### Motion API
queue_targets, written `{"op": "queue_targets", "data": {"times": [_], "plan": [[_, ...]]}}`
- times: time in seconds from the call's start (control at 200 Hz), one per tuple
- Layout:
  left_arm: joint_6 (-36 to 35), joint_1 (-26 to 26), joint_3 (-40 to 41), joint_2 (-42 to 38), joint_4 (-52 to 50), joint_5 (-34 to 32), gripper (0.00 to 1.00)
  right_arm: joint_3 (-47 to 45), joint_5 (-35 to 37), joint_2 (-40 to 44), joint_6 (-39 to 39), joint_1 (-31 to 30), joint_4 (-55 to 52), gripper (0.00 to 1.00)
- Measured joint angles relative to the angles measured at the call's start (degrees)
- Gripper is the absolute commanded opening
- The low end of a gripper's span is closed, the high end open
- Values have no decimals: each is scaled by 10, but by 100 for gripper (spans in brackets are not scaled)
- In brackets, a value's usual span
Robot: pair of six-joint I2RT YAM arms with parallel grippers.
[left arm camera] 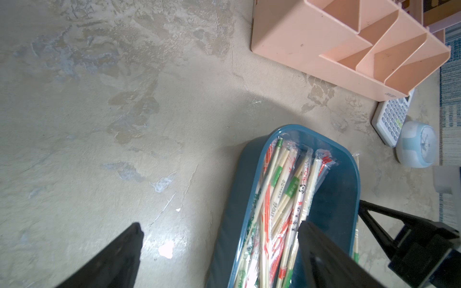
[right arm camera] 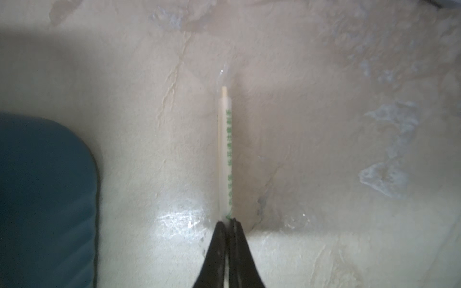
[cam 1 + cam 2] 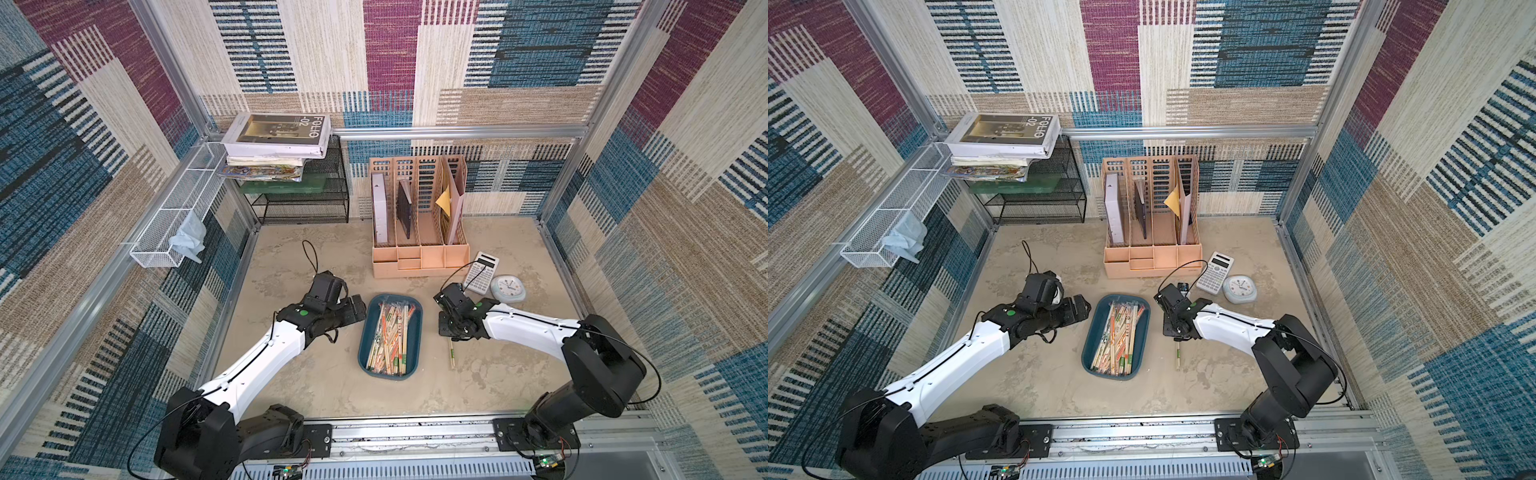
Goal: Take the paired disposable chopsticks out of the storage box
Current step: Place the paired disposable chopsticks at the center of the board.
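Box (image 3: pixel 416 330) one; right tool (image 2: pixel 227 220) pinches one chopstick pair (image 2: pixel 225 149); left tool (image 1: pixel 220 224) spread.

The storage box (image 3: pixel 417 332) is showing uniform dark teal-blue; the paired disposable chopsticks (image 3: pixel 390 336) are presenting pale bamboo in clear sleeves printed green, orange-red and panda black-and-white. The file organiser (image 3: pixel 419 257) is showing peach, the table (image 3: pixel 324 386) mottled beige, and the wall covering (image 3: pixel 390 54) is displaying maroon, blue and cream striped patches.
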State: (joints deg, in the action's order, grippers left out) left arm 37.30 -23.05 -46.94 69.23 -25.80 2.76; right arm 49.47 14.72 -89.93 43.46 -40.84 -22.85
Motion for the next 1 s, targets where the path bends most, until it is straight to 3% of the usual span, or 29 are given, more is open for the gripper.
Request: {"op": "queue_targets", "data": {"times": [0.205, 0.381, 0.726, 1.001], "plan": [[0, 0, 0, -1, 0, 0, 98, -1, 0, -9, 0, -3, 5, 9], [0, 0, 0, -1, 0, 0, 99, 0, 0, -8, -2, -4, 4, 28], [0, 0, 0, -1, 0, -1, 99, 39, 7, 56, -3, -26, -19, 41], [0, 0, 3, -5, -4, -16, 99, 111, 24, 67, -3, -76, -45, 71]]}}
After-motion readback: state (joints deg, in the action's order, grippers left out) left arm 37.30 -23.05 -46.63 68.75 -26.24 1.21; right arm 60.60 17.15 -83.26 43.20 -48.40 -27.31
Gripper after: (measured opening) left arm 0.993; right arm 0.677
